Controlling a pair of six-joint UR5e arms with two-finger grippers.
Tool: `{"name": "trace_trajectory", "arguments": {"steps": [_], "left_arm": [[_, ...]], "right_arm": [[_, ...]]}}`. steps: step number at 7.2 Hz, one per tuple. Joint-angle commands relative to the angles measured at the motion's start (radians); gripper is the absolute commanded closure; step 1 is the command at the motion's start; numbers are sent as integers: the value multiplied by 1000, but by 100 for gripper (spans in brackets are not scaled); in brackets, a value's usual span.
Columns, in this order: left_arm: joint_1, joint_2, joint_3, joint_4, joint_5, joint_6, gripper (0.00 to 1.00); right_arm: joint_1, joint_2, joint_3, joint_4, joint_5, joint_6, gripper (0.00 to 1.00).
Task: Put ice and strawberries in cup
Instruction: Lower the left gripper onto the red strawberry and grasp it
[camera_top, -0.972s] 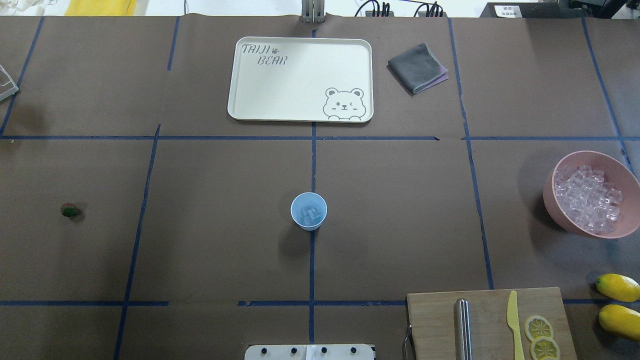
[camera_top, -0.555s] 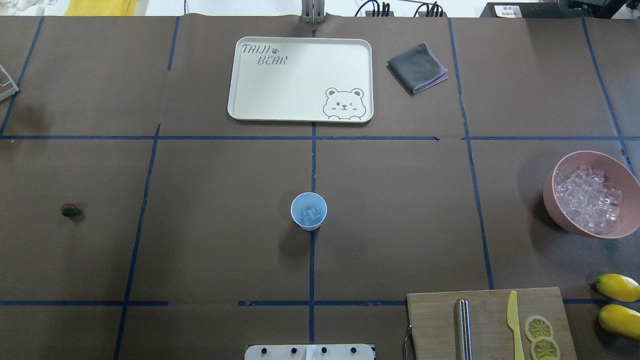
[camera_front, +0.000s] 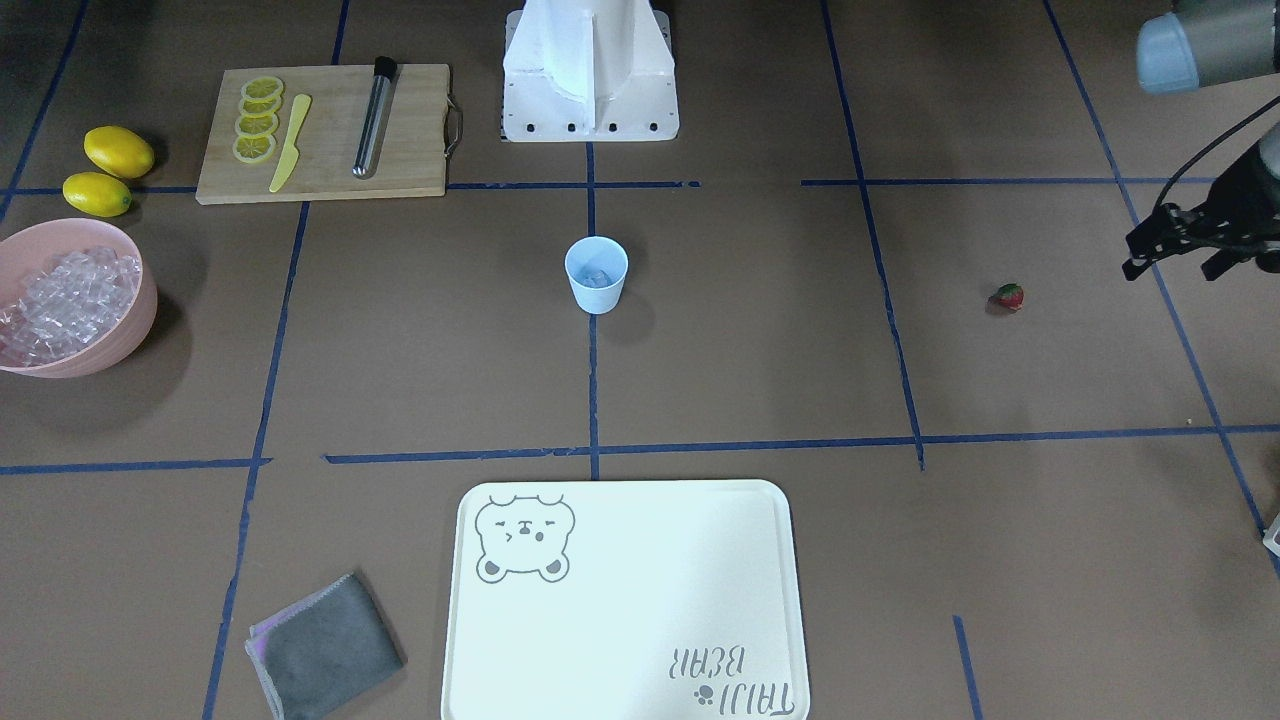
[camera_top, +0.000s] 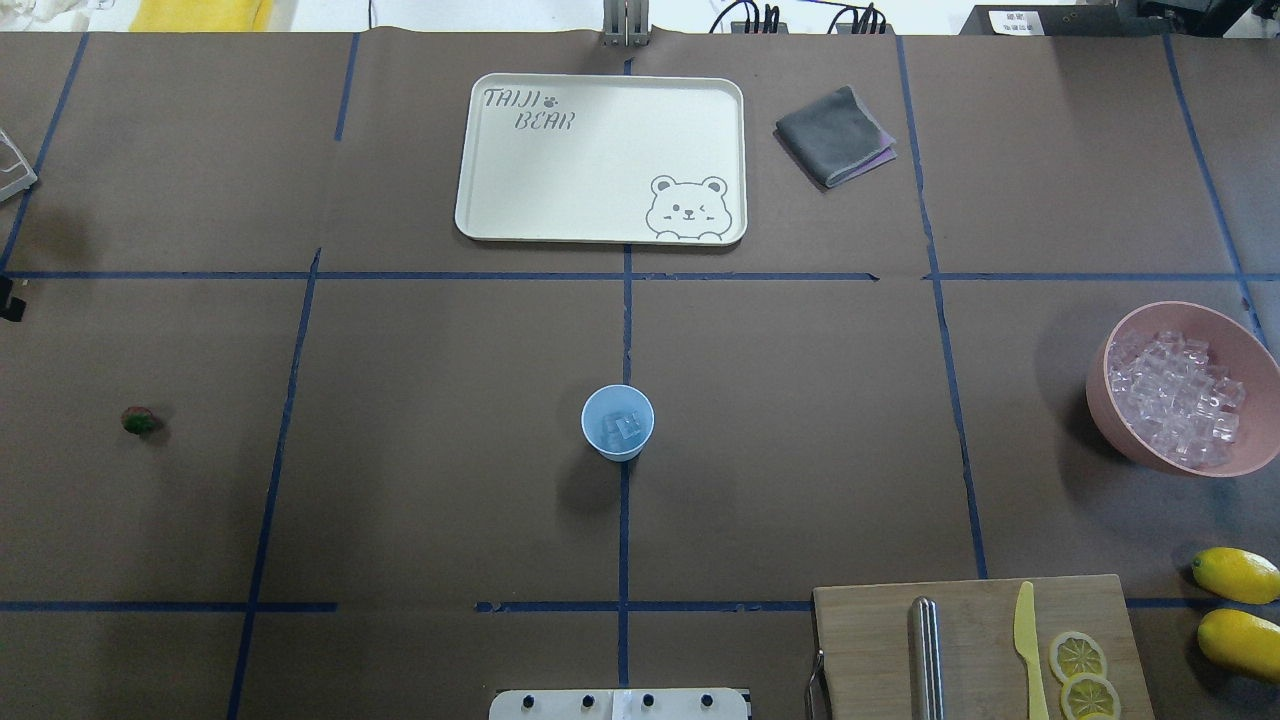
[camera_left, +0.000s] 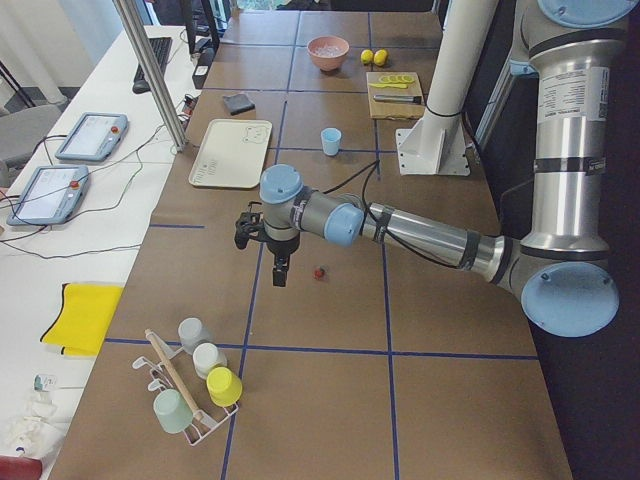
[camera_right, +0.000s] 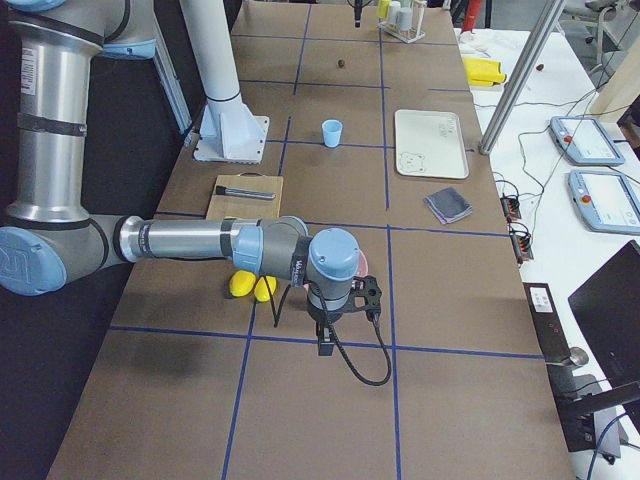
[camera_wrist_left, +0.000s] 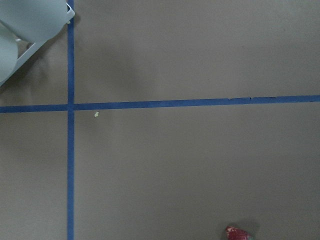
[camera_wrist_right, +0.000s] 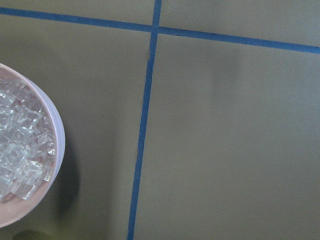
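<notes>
The light blue cup (camera_top: 618, 422) (camera_front: 596, 274) stands upright at the table's middle with a few ice cubes (camera_top: 622, 427) in it. More ice (camera_top: 1175, 400) (camera_wrist_right: 20, 150) is heaped in the pink bowl (camera_top: 1243, 340) at the right edge. A small red strawberry (camera_top: 139, 421) (camera_front: 1010, 297) (camera_wrist_left: 239, 233) lies alone at the far left. My left gripper (camera_front: 1175, 268) (camera_left: 279, 275) hovers above the table near the strawberry, to its outer side, open and empty. My right gripper (camera_right: 326, 345) shows only in the exterior right view, beyond the bowl, and is open and empty.
A cream bear tray (camera_top: 480, 225) and a folded grey cloth (camera_top: 833, 135) lie at the back. A wooden board (camera_top: 870, 650) at the front right carries a metal rod, a yellow knife and lemon slices. Two lemons (camera_top: 1238, 605) lie beside it. A cup rack (camera_left: 190, 395) stands at the left end.
A black tip of my left gripper has come into the overhead view at the left edge. The cup, the strawberry and the bowl have not moved.
</notes>
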Motion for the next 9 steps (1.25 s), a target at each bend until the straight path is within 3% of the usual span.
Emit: {"name": "trace_trajectory", "arguments": {"steps": [1, 5, 9], "left_arm": [[176, 5, 7, -52, 82, -104, 0], [258, -4, 189, -321, 93, -201, 0], [302, -4, 189, -325, 88, -241, 0]], "right_arm": [[0, 0, 0, 0, -2, 0, 0], [0, 1, 6, 0, 0, 1, 0], [0, 1, 6, 0, -2, 0, 0]]}}
